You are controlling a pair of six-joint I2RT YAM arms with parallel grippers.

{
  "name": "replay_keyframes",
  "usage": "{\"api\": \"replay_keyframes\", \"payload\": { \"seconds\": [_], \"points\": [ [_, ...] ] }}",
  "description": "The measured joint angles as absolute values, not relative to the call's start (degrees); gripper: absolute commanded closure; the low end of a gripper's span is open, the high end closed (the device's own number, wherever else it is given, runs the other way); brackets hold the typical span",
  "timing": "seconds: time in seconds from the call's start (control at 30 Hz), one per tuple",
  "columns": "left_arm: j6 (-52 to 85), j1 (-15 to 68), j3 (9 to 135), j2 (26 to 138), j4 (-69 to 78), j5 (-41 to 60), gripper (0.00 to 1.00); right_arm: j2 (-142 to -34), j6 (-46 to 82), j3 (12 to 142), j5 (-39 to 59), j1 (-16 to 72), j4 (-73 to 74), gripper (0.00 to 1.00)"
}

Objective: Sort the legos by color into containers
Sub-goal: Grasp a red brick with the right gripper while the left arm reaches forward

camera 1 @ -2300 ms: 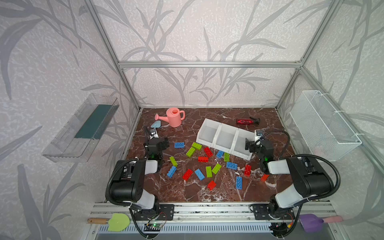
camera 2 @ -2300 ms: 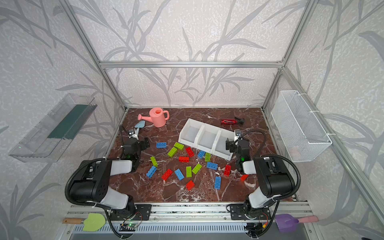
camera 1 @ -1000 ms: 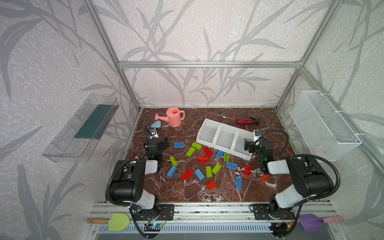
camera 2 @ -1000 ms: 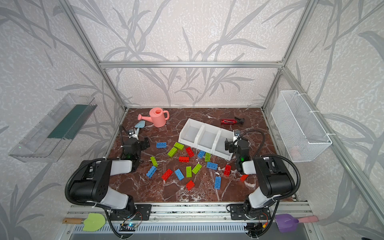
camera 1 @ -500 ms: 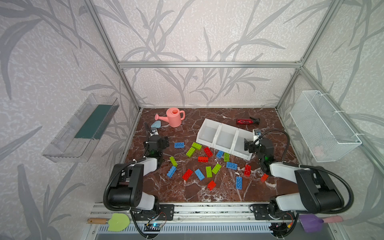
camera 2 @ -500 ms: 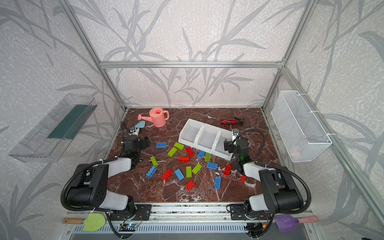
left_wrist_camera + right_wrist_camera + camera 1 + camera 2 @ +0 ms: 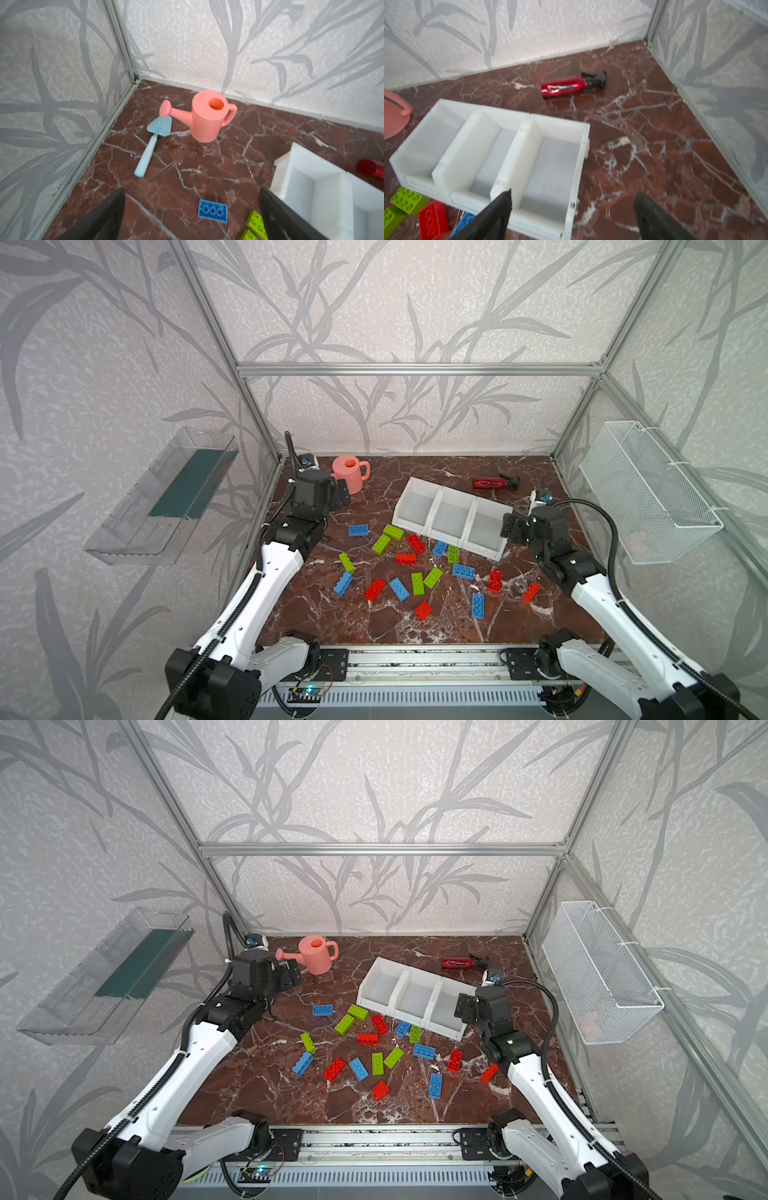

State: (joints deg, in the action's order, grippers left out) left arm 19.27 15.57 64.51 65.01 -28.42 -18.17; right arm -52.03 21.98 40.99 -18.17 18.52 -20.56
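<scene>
The legos (image 7: 406, 558) lie on the table (image 7: 353, 622) before the containers (image 7: 437, 512), the spray bottle (image 7: 488, 482) behind those.

the surface (image 7: 316, 614) was dark red-brown marble with white veins. the legos (image 7: 417, 583) scattered across its middle came in 3 colours: 6 red, 6 blue and 6 lime green. the containers (image 7: 436, 510) were plain white. by the back left corner a watering can (image 7: 354, 475) was salmon pink and a trowel (image 7: 159, 128) pale blue. near the back edge a spray bottle (image 7: 488, 482) was glossy red with a black head. the walls (image 7: 415, 302) were off-white with a grey leaf pattern.
</scene>
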Motion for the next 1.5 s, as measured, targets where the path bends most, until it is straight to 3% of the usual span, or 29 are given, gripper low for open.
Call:
{"api": "replay_keyframes", "payload": {
  "seconds": [0.33,0.63,1.13,1.3,1.5],
  "points": [
    [22.61,21.02,58.0,59.33,-46.81,-13.41,0.01,-53.23,41.28,38.65,-20.03,32.1,-38.37,0.27],
    [23.73,21.78,51.94,52.58,-46.28,-9.96,0.01,-58.92,53.25,33.82,-17.72,34.22,-40.27,0.35],
    [23.55,27.05,51.48,51.81,-46.3,-11.81,0.02,-70.54,55.96,33.76,-14.2,34.28,-35.22,0.36],
    [23.55,27.31,51.48,51.81,-46.3,-12.32,0.02,-72.79,55.94,33.76,-13.39,34.28,-33.61,0.47],
    [23.55,27.33,51.48,51.83,-46.3,-12.38,0.02,-73.63,55.7,33.76,-12.88,34.28,-32.71,0.66]
  ]
}}
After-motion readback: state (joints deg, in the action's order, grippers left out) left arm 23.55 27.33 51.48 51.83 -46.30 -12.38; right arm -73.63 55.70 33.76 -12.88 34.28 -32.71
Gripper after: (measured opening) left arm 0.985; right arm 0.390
